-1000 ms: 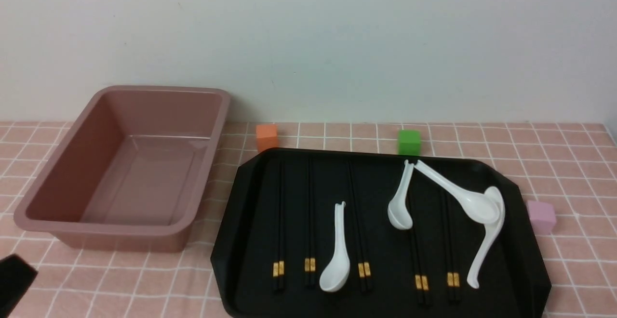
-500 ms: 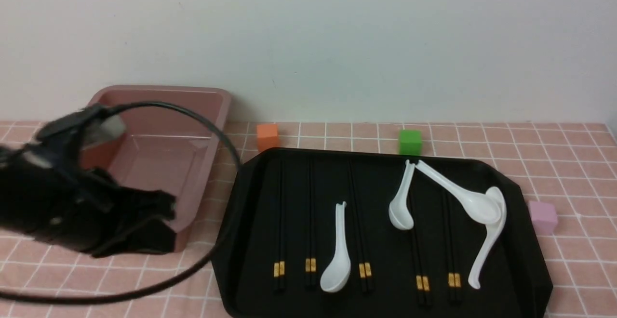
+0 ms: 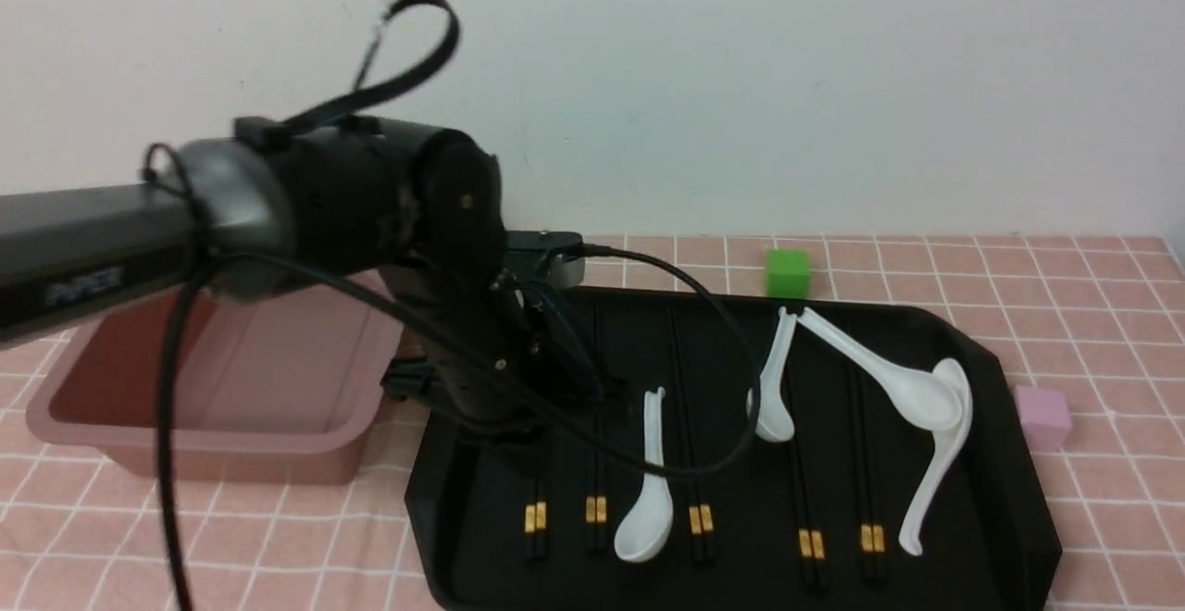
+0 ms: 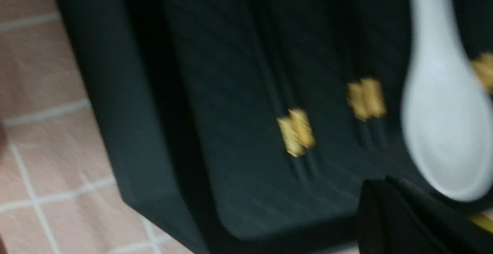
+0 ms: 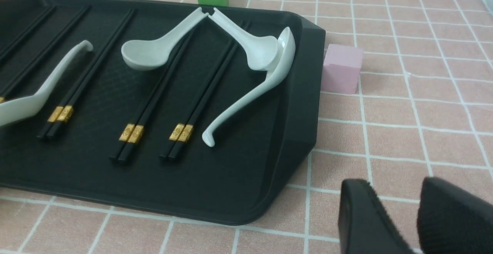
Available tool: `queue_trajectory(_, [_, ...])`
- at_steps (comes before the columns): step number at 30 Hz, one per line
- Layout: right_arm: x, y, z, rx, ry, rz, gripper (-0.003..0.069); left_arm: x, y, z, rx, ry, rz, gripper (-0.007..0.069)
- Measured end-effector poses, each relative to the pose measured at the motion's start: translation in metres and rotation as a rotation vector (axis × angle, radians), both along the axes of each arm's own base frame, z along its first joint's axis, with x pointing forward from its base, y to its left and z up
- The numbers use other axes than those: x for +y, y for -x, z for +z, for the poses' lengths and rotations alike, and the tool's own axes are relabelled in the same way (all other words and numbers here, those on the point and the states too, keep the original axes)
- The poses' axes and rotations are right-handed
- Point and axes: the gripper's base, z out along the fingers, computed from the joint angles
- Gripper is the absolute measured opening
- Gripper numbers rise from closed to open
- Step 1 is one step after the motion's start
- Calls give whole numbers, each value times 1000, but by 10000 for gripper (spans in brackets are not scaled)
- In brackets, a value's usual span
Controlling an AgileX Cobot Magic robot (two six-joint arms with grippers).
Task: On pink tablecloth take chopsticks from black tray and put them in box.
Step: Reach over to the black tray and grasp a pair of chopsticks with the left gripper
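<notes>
Five pairs of black chopsticks (image 3: 700,518) lie side by side in the black tray (image 3: 1009,500) on the pink tablecloth (image 3: 1111,518), with four white soup spoons (image 3: 648,500) among them. The brownish-pink box (image 3: 222,449) stands just left of the tray. The left tool (image 3: 546,380) hangs low over the tray's left part, and I cannot tell whether it is spread; the right tool (image 5: 396,192) sits over the cloth near the tray's corner, its fingers slightly apart.

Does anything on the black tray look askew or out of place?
Yes. At the black tray's right end two white spoons overlap, bowls nested, handles splayed apart. A third spoon lies slanted over a chopstick pair. The chopsticks lie straight.
</notes>
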Motion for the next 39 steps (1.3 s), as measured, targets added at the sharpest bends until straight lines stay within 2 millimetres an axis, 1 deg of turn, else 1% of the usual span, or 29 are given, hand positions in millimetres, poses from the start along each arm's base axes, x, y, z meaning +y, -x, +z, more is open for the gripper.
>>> queue_trajectory(2, [0, 0, 0, 0, 0, 0, 240, -3, -10, -13, 24, -48, 0, 29])
queue_trajectory(5, [0, 0, 0, 0, 0, 0, 240, -8, -21, -31, 58, -97, -4, 125])
queue_trajectory(10, [0, 0, 0, 0, 0, 0, 240, -9, -28, -44, 63, -130, -12, 299])
queue_trajectory(12, [0, 0, 0, 0, 0, 0, 240, -10, -30, -48, 53, -130, -12, 337])
queue_trajectory(14, [0, 0, 0, 0, 0, 0, 240, -11, -32, -52, 43, -129, -10, 351])
queue_trajectory(17, [0, 0, 0, 0, 0, 0, 240, -12, -36, -61, 37, -129, 2, 353])
queue_trajectory(22, [0, 0, 0, 0, 0, 0, 240, -13, -37, -62, 32, -128, 7, 331])
queue_trajectory(25, [0, 0, 0, 0, 0, 0, 240, -13, -37, -62, 34, -129, 21, 262])
queue_trajectory(26, [0, 0, 0, 0, 0, 0, 240, -13, -37, -62, 34, -129, 23, 250])
queue_trajectory(29, [0, 0, 0, 0, 0, 0, 240, -13, -38, -62, 39, -122, 64, 125])
queue_trajectory(30, [0, 0, 0, 0, 0, 0, 240, -13, -38, -62, 41, -121, 73, 113])
queue_trajectory(33, [0, 0, 0, 0, 0, 0, 240, -13, -38, -62, 39, -117, 80, 121])
queue_trajectory(36, [0, 0, 0, 0, 0, 0, 240, -13, -38, -57, 26, -106, 85, 121])
queue_trajectory(38, [0, 0, 0, 0, 0, 0, 240, -12, -36, -41, -7, -82, 94, 121])
queue_trajectory(39, [0, 0, 0, 0, 0, 0, 240, -11, -34, -28, -31, -66, 95, 121])
